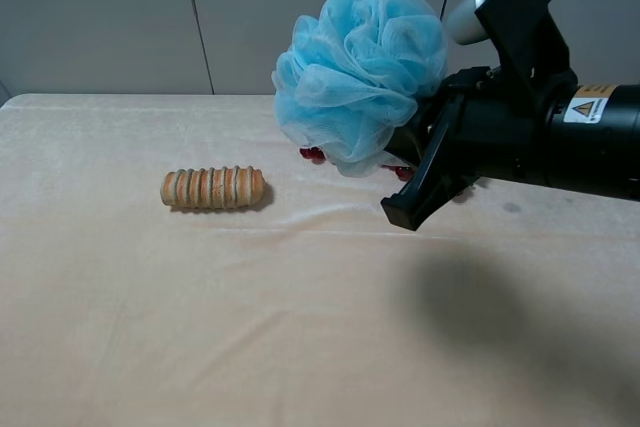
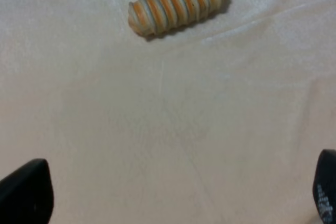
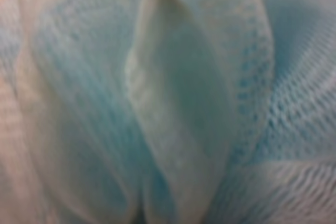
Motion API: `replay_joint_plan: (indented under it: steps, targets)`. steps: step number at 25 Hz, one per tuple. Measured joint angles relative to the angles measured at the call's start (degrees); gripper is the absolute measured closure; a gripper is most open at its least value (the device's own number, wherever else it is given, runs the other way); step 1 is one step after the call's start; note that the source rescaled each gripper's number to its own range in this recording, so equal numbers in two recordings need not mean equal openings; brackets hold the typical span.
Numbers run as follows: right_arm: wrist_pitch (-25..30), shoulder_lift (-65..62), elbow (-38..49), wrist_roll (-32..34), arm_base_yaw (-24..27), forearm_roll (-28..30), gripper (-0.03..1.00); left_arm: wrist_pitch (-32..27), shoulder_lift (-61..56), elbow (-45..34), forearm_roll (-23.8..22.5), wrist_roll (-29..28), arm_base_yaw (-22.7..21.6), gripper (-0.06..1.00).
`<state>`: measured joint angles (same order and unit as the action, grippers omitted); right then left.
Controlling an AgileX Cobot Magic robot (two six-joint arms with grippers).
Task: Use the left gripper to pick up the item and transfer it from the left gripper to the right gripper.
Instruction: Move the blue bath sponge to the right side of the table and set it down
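Note:
The light blue mesh pouf (image 1: 358,75) hangs in the air above the back of the table, held by my right gripper (image 1: 420,167), which reaches in from the right and is shut on it. One black finger (image 1: 408,209) shows below the pouf; the other is hidden behind the mesh. The pouf's mesh (image 3: 173,98) fills the right wrist view. My left gripper (image 2: 176,195) is open and empty, its fingertips (image 2: 23,192) wide apart high over bare cloth. The left arm is out of the exterior view.
A ridged tan bread roll (image 1: 213,188) lies on the cream tablecloth (image 1: 250,327) left of centre, and also shows in the left wrist view (image 2: 178,3). Dark red grapes (image 1: 313,154) lie mostly hidden behind the pouf. A grey wall stands behind the table.

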<state>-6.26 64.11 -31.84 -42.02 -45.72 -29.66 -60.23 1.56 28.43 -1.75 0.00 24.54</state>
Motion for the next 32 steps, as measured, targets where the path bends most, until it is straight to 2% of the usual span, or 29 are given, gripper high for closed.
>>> replay_joint_plan:
  steps: [4, 6, 11, 14, 18, 22, 24, 28, 32]
  targets:
    - [0.0, 0.0, 0.0, 1.2, 0.0, 0.0, 0.95, 0.0, 0.0, 0.0, -0.1, 0.0, -0.4, -0.05]
    - [0.2, 0.0, 0.0, 2.8, 0.0, 0.0, 0.95, 0.0, -0.1, 0.0, -0.1, 0.0, -2.1, -0.05]
    - [1.9, 0.0, 0.0, 6.2, 0.1, 0.0, 0.97, 0.1, -0.5, 0.0, -0.1, 0.0, -12.3, -0.05]
    - [5.5, 0.0, -0.8, 9.2, 2.6, 0.0, 0.97, 0.2, -0.5, 0.0, -0.1, 0.0, -18.4, -0.05]
    - [12.6, 0.0, -2.4, 12.1, 9.9, 0.0, 0.97, 0.2, -0.6, 0.0, -0.1, 0.0, -25.8, -0.05]
    - [21.5, 0.0, -3.6, 12.8, 18.1, 0.4, 0.97, 0.2, -1.8, 0.0, -0.1, 0.0, -30.2, -0.05]
    - [27.4, 0.0, -4.5, 13.3, 22.7, 1.1, 0.97, 0.2, -1.9, 0.0, -0.1, 0.3, -31.8, -0.05]
    - [35.2, 0.0, -7.2, 16.9, 31.2, 5.3, 0.97, 0.2, -1.9, 0.0, -0.1, 0.3, -33.2, -0.05]
    - [41.3, 0.0, -9.5, 25.0, 38.2, 12.2, 0.97, 0.2, -1.9, 0.0, -0.1, 0.3, -33.3, -0.05]
